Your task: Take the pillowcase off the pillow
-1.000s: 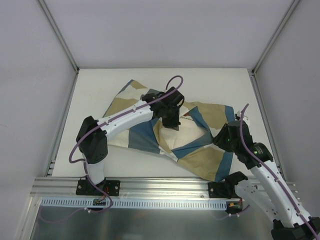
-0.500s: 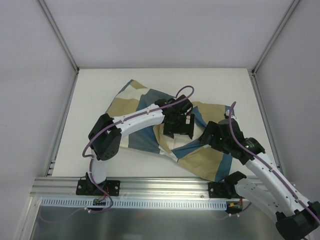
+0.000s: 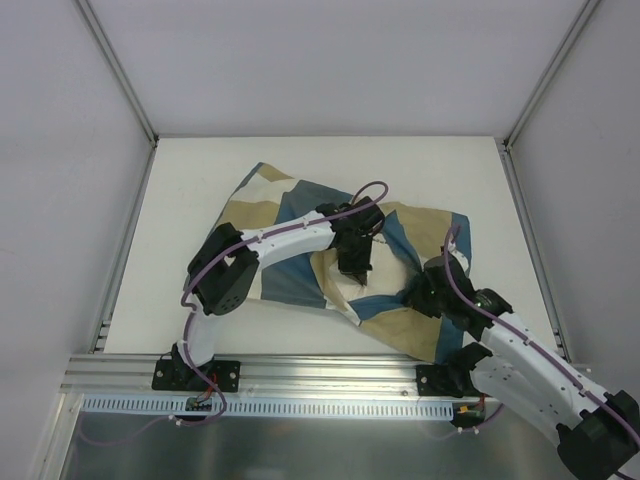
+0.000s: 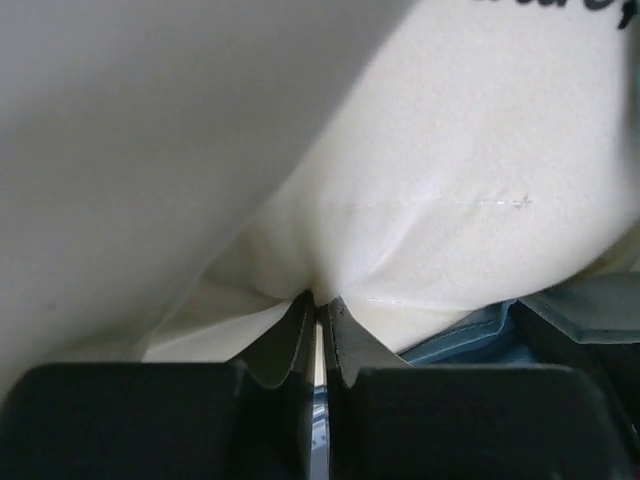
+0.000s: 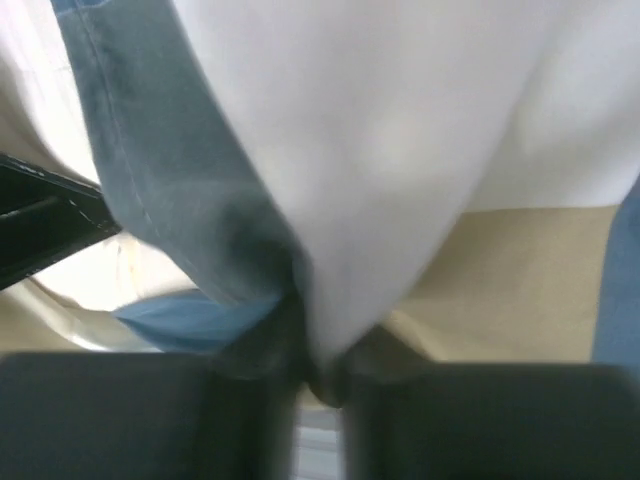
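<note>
Right pincer (image 3: 418,297), nearest the arm bases, is pressed together on a fold of the pillowcase (image 5: 170,180) at the near right of the pillow (image 4: 450,180). Its wrist view shows a blue hem and pale cloth gathered into the closed jaws, with a tan block beyond. Whether any of the pillow's own cloth is caught in that pinch cannot be told. Holding the cover's edge there looks meant to draw the opening back off the pillow. Just beyond it, over the pillow's bare patch, the left pincer (image 3: 352,268) points down, its jaws nearly shut and pinching a pucker of plain cream cloth. A stitched seam and the edge of some black print show above that grip, so this is most likely the pillow itself. A strip of blue cover shows just right of the pinch. One arm anchoring the pillow while the other holds the cover would let the two be pulled apart. The work seems midway, since only a small cream patch shows through the opening. Most of the pillow is wrapped, with checked blocks spreading left of and beyond it across the white counter (image 3: 200,170).
</note>
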Available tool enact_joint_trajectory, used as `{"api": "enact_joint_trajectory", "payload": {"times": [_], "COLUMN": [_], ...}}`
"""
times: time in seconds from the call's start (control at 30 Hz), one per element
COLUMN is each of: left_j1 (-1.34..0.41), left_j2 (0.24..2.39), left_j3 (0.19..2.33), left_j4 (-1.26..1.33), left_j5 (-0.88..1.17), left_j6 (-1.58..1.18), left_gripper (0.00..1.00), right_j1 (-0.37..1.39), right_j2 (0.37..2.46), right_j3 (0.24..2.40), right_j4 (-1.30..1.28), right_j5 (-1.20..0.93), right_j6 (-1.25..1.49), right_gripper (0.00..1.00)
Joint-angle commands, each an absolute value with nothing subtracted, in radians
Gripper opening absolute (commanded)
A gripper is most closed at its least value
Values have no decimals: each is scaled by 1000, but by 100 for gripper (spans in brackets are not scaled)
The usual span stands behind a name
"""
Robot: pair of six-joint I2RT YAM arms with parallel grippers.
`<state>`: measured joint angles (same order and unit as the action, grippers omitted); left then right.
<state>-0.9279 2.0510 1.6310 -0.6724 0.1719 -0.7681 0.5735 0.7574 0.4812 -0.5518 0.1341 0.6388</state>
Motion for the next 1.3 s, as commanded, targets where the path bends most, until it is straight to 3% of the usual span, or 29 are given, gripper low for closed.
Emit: {"api": "enact_joint_trajectory", "payload": {"times": [0.0,0.07,0.3,0.47,0.53,0.83,1.17,1.23,1.27], "left_j1": [-910,-885,-622,-545,-537,-607,-894,-903,-911], "left_j2": [2034,1991,1691,1548,1520,1496,1728,1787,1802], "left_j3": [1536,1493,1177,1108,1095,1097,1406,1463,1479], "left_j4": [-696,-687,-515,-511,-511,-511,-545,-574,-583], "left_j5": [131,97,201,193,190,213,193,187,172], "left_j6": [-804,-824,-864,-819,-815,-812,-799,-790,-787], "left_gripper": [0,0,0,0,0,0,0,18,35], "right_j1": [574,574,575,578,581,586,568,558,548], "right_j2": [761,768,810,883,923,1150,1031,1009,990], "right_j3": [476,472,529,623,655,695,562,542,535], "right_j4": [-568,-561,-508,-476,-468,-405,-325,-327,-325], "right_j5": [170,166,107,74,74,113,69,49,43], "right_j6": [649,644,565,514,502,477,522,517,515], "right_gripper": [10,1,1,6,1,1,1,1,1]}}
